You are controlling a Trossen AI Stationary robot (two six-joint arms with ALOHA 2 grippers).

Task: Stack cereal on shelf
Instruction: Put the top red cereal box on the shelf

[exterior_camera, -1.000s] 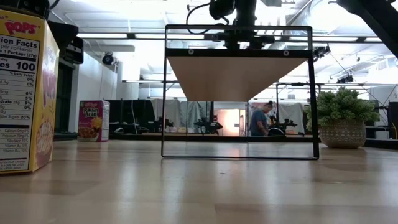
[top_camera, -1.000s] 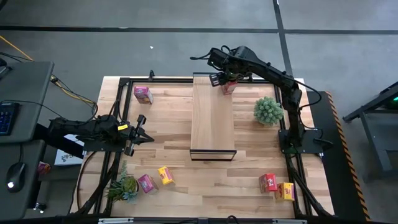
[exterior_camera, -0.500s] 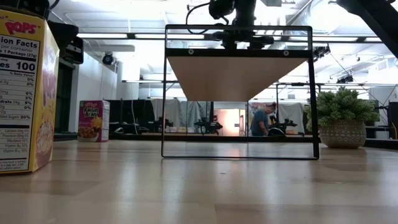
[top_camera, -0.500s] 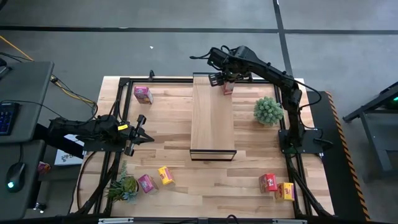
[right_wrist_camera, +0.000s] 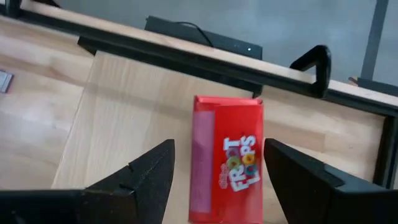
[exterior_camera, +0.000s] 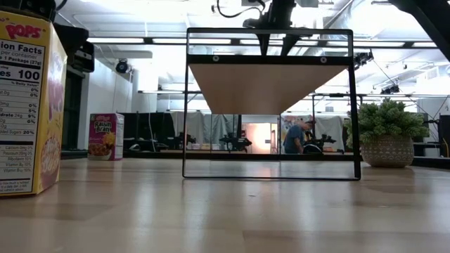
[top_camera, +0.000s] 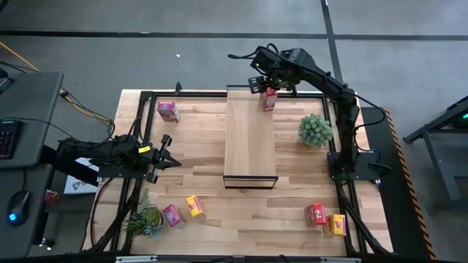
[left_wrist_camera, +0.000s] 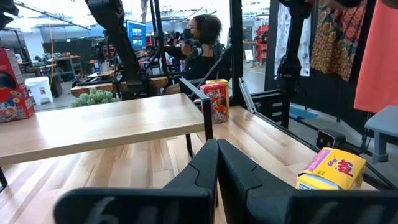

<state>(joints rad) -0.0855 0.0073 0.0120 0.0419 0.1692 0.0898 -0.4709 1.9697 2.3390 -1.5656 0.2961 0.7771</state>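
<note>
Resting low over the table's left side, the left gripper [top_camera: 167,153] is pointing toward the shelf [top_camera: 249,139] with its fingers pressed together, as the left wrist view shows. Along the near edge of the table [top_camera: 241,212], a pink cereal box [top_camera: 172,215] and a yellow cereal box [top_camera: 194,205] are lying beside a small green plant [top_camera: 146,218] toward the left corner, while a red cereal box [top_camera: 315,214] and a second yellow box [top_camera: 336,223] are sitting just beside each other toward the right corner. The shelf is standing across the table's middle, with a round potted plant [top_camera: 315,129] to its right. At the shelf's far right corner, another red cereal box [top_camera: 269,99] is standing on the plank, and the right gripper [top_camera: 268,82] is hovering just above it, fingers spread wide and not touching it. A second pink box [top_camera: 168,110] is standing near the table's far left corner.
</note>
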